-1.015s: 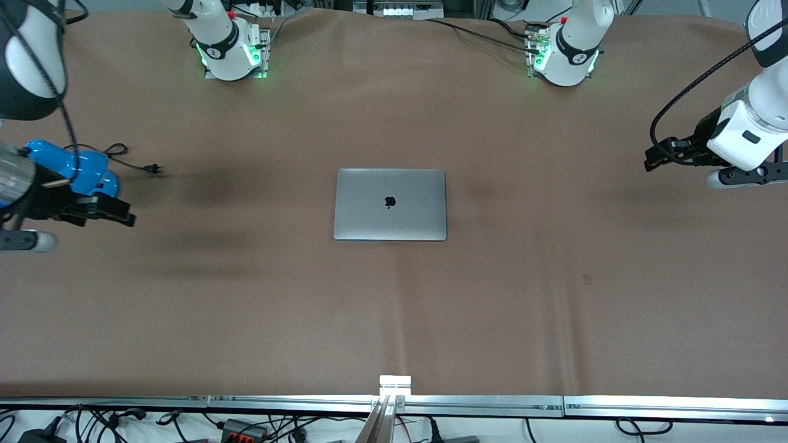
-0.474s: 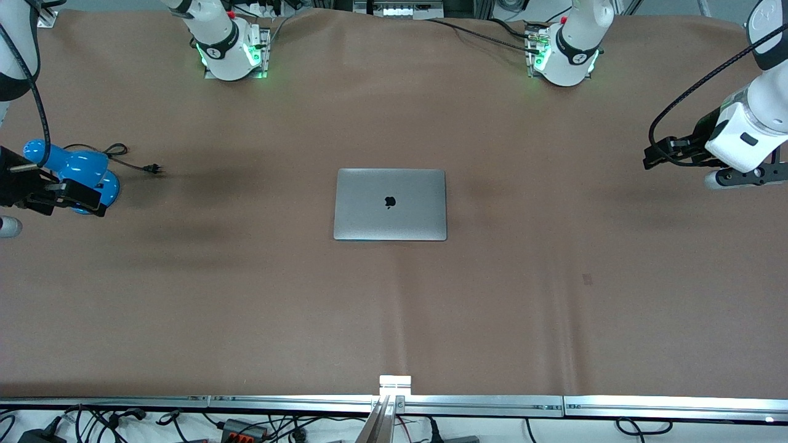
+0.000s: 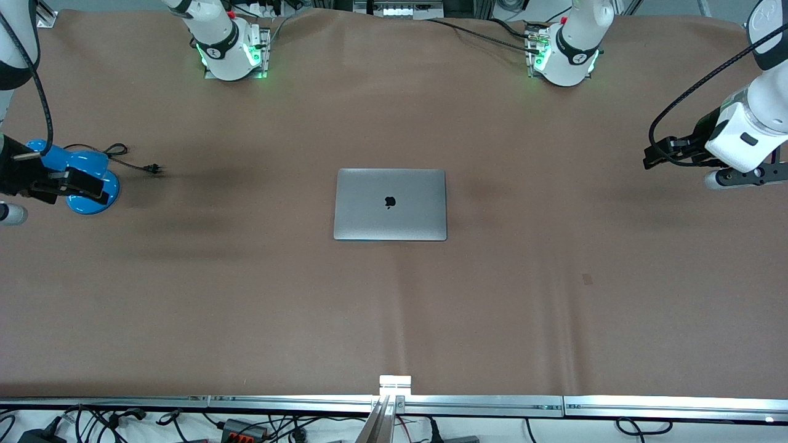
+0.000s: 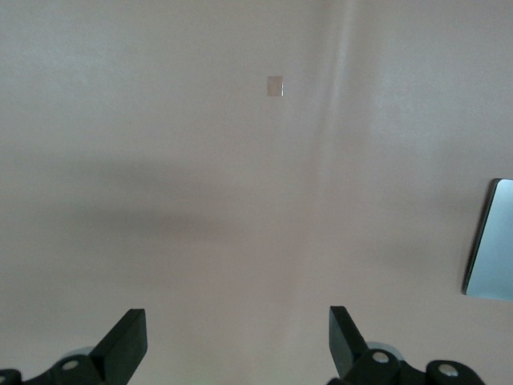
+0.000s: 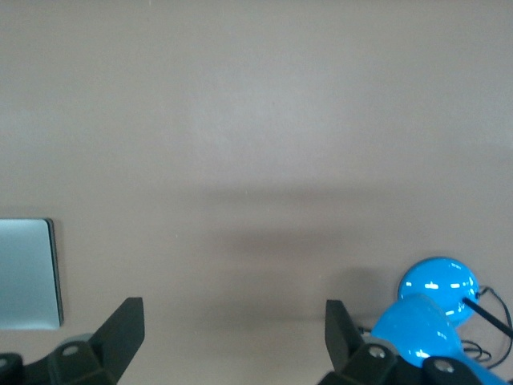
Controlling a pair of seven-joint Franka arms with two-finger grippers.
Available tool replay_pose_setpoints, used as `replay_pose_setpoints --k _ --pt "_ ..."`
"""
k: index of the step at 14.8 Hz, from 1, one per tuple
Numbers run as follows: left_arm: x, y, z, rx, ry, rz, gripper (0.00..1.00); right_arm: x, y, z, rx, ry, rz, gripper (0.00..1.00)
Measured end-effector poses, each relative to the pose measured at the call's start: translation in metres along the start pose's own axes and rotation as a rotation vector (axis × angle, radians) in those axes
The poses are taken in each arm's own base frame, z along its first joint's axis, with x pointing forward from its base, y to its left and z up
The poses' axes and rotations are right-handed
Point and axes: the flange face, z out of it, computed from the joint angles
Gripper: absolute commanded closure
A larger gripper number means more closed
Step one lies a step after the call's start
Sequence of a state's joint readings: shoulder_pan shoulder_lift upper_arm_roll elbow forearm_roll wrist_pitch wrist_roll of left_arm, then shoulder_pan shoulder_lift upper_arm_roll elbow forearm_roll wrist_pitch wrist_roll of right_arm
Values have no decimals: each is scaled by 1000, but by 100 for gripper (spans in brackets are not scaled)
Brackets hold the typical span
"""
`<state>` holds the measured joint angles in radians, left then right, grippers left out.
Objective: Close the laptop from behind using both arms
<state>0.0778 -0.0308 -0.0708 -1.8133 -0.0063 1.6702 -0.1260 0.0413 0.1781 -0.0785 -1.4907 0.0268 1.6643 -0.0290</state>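
Observation:
The space-grey laptop (image 3: 390, 204) lies shut and flat in the middle of the brown table, its dark apple logo facing up. An edge of it shows in the left wrist view (image 4: 490, 241) and in the right wrist view (image 5: 29, 273). My left gripper (image 3: 654, 157) is open and empty, up in the air over the table at the left arm's end, well away from the laptop. My right gripper (image 3: 86, 187) is open and empty, over the blue lamp at the right arm's end. In each wrist view the jaws stand wide apart over bare cloth (image 4: 232, 341) (image 5: 232, 337).
A blue desk lamp (image 3: 86, 178) with a black cord and plug (image 3: 132, 160) stands at the right arm's end; it also shows in the right wrist view (image 5: 429, 309). The arm bases (image 3: 231, 46) (image 3: 563, 52) stand farthest from the camera. A metal rail (image 3: 394, 403) runs along the nearest table edge.
My right gripper has drawn back toward the right arm's end of the table, away from the laptop, and now hangs over the blue lamp. My left gripper has barely moved. The laptop stays shut.

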Motion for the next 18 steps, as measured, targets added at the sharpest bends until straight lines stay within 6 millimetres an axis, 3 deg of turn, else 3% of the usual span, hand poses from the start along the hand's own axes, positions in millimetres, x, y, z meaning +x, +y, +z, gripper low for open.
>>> replay_pose_setpoints --k 5,7,18 --pt "0 0 0 0 0 0 0 -50 2 6 7 -3 0 0" --pt "0 0 0 0 0 0 0 -61 2 2 9 1 -2 0" --pt "0 0 0 0 -1 0 0 -71 0 -4 11 -15 -8 0"
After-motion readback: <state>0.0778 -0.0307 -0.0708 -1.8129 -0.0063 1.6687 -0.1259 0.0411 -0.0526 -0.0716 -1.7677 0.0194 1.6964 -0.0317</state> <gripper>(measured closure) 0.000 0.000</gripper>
